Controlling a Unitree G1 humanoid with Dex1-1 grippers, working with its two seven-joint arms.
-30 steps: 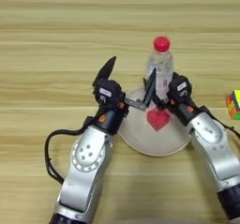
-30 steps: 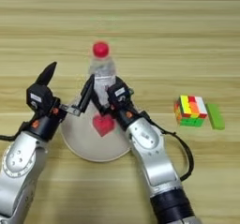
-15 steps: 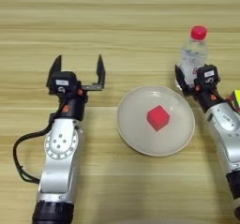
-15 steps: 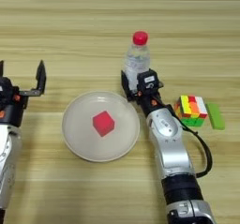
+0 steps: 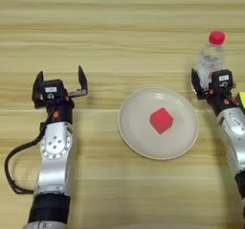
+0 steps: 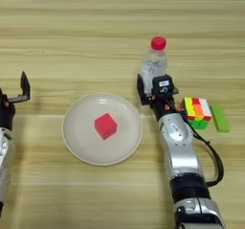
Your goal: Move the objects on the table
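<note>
I have the clear bottle with the red cap held upright just above the desk, just right of the cream plate and clear of its rim. My right end effector sits at the bottle's base, one black finger showing on its left side, the other hidden behind the wrist block. It is clamped on the bottle.

The small red cube rests in the middle of the plate. The puzzle cube lies on the desk just right of my right forearm, with a green block beside it.

My left end effector hovers well to the left of the plate, fingers spread wide apart and holding nothing.

To handle the bottle well, I would keep it vertical, since it looks light and top-heavy and the hold is low. If I am letting go, I would spread the fingers fully before backing off, then draw straight away so neither finger drags the base. The forearm is near the puzzle cube, so I would avoid swinging right.
</note>
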